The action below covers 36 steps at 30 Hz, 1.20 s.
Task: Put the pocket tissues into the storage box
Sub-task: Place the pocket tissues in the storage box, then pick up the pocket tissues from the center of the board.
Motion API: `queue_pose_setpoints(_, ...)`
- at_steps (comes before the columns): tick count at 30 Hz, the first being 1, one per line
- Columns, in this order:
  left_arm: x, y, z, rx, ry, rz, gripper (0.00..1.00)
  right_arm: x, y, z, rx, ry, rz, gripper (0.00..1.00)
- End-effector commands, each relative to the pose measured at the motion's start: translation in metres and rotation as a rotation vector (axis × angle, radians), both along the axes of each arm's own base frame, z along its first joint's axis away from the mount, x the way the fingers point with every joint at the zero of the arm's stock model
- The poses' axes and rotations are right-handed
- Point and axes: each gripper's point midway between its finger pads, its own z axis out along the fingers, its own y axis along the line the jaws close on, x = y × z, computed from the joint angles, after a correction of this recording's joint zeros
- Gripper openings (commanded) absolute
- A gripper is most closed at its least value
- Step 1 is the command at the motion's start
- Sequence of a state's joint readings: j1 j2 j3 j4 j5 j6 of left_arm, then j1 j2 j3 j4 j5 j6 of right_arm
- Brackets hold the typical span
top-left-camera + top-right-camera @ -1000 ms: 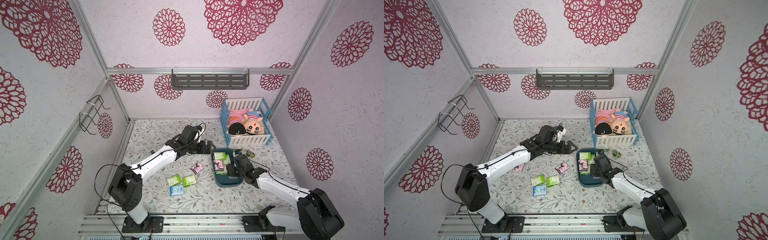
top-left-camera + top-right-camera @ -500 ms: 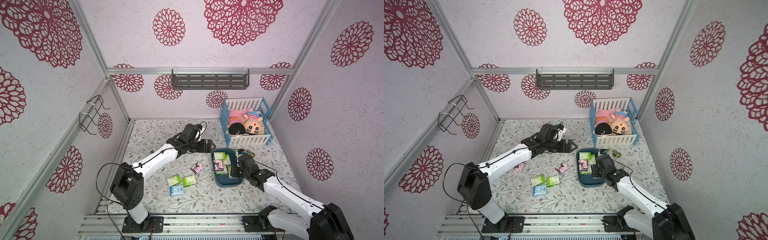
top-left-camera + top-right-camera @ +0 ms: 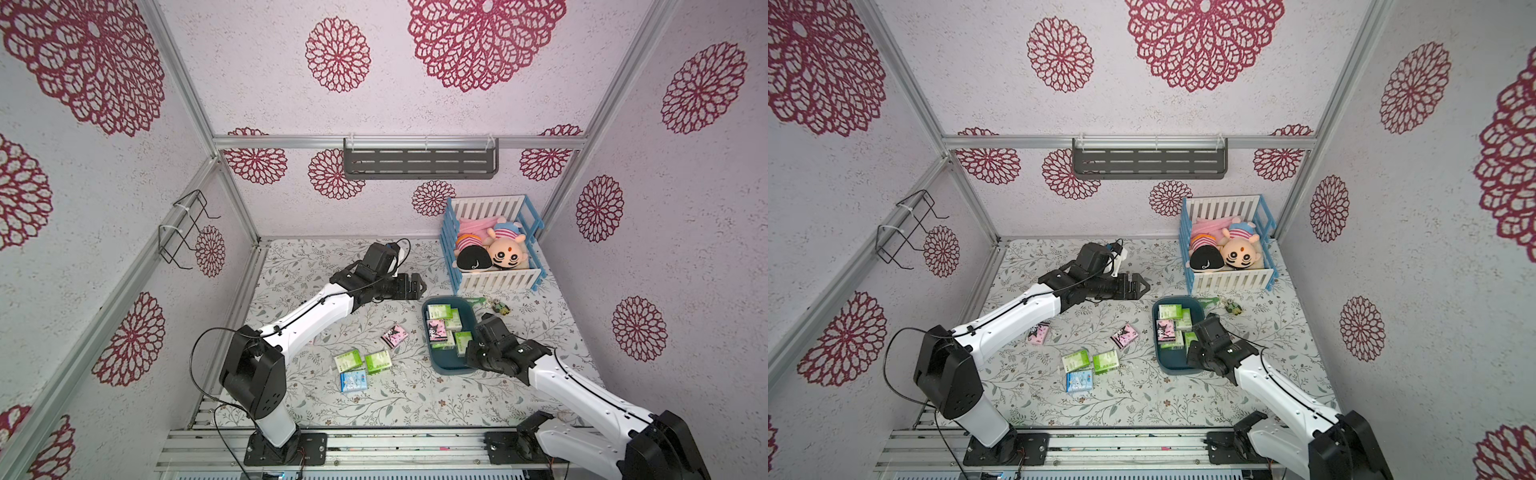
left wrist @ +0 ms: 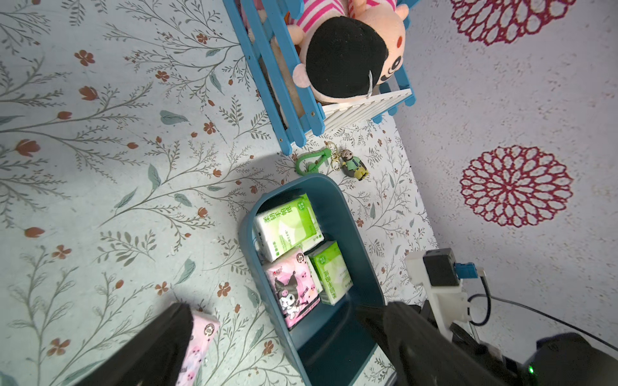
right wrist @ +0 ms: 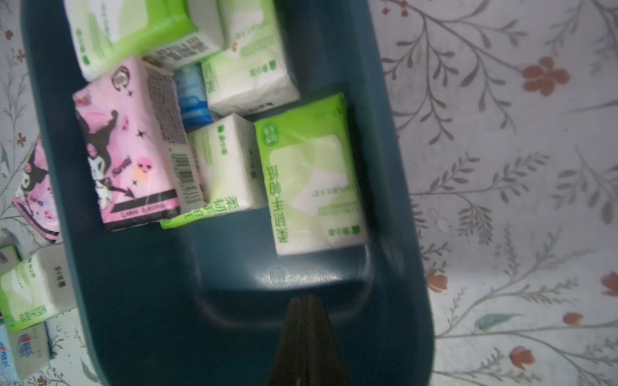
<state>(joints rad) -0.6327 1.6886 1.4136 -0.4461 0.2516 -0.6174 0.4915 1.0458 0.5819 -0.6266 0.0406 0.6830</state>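
1. While our right claw (image 5: 306,299) hangs clenched, empty, over the storage box (image 3: 446,360), pocket tissues (image 3: 440,328) lie inside.
2. Next, we think: released left claw (image 3: 417,286) fetches loose packs (image 3: 377,360) near the table's (image 3: 415,399) front edge.

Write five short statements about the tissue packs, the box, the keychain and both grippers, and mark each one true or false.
1. The right gripper is shut and holds nothing. True.
2. Every tissue pack is in the box. False: a green pack, a blue pack and others lie on the table.
3. A pink pack lies inside the box. True.
4. The left gripper is clamped on a pink pack. False: it is open and empty.
5. The keychain is inside the box. False: it lies on the table between the box and the crib.
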Motion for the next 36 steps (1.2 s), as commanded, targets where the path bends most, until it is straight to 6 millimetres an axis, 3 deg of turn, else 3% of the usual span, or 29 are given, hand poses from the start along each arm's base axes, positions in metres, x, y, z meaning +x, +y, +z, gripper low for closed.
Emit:
queue_pose_setpoints(1,0.005,0.008,0.008,-0.012,-0.027,0.030,0.97,-0.001,-0.008,0.001,-0.010,-0.011,-0.062,0.00)
queue_pose_setpoints(9,0.006,0.016,0.003,0.005,0.006,0.043,0.97,0.011,0.008,-0.008,0.038,-0.005,-0.042,0.00)
queue_pose_setpoints(14,0.007,0.031,0.004,0.028,0.013,0.080,0.97,0.013,0.009,-0.021,0.004,0.026,-0.014,0.00)
queue_pose_setpoints(25,0.007,0.067,0.009,0.029,-0.003,0.167,0.97,0.039,-0.005,-0.007,-0.078,-0.042,0.002,0.00)
queue_pose_setpoints(29,0.006,0.076,0.010,0.033,-0.009,0.188,0.97,0.046,0.000,0.007,-0.052,-0.092,0.024,0.00)
queue_pose_setpoints(30,0.006,0.079,0.012,0.033,-0.013,0.195,0.97,0.047,0.004,0.011,-0.037,-0.103,0.036,0.01)
queue_pose_setpoints(33,0.007,0.087,0.016,0.029,-0.020,0.214,0.97,0.048,0.010,0.025,0.000,-0.141,0.064,0.23)
queue_pose_setpoints(36,0.008,0.103,0.020,0.030,-0.023,0.252,0.97,0.046,0.010,0.043,0.020,-0.186,0.064,0.33)
